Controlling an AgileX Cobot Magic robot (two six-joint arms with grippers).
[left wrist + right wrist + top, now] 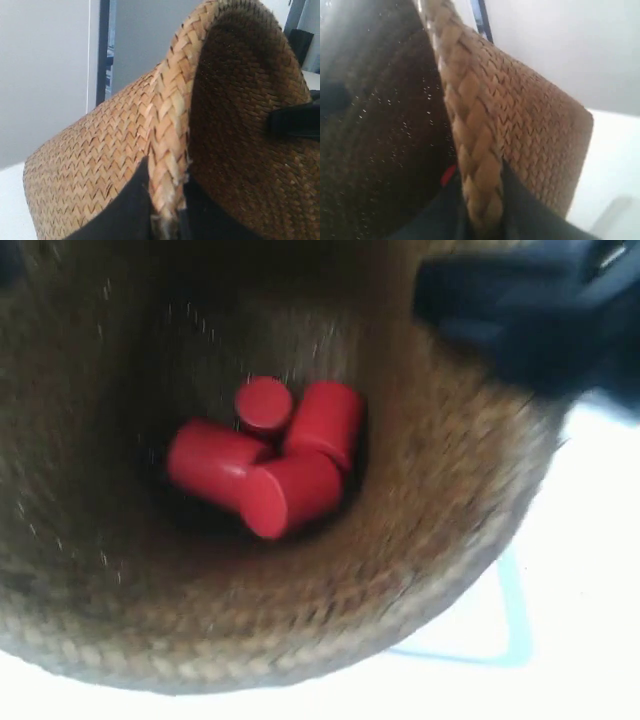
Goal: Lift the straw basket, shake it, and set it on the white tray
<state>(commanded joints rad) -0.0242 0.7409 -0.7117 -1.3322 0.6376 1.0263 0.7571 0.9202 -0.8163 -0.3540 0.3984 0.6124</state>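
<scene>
Exterior view: the straw basket [420, 570] fills nearly the whole frame. Its mouth faces the lens and its long axis runs straight away to the base. Four red cylinders [265, 460] lie bunched together on that base. The rim is cut off at the top and the left. The arm at the exterior view's right [530, 310] is a dark blur at the rim. Only one rounded corner of the white tray [480, 625] shows on the desk [600, 570], just past the basket's rim.

Left wrist view: the left gripper [167, 175] pinches the braided rim, one finger outside the wall and one inside. A black finger shows at the far rim.

Right wrist view: the right gripper [485, 200] clamps the rim likewise. A sliver of red shows inside. Whether the base touches the desk cannot be told.
</scene>
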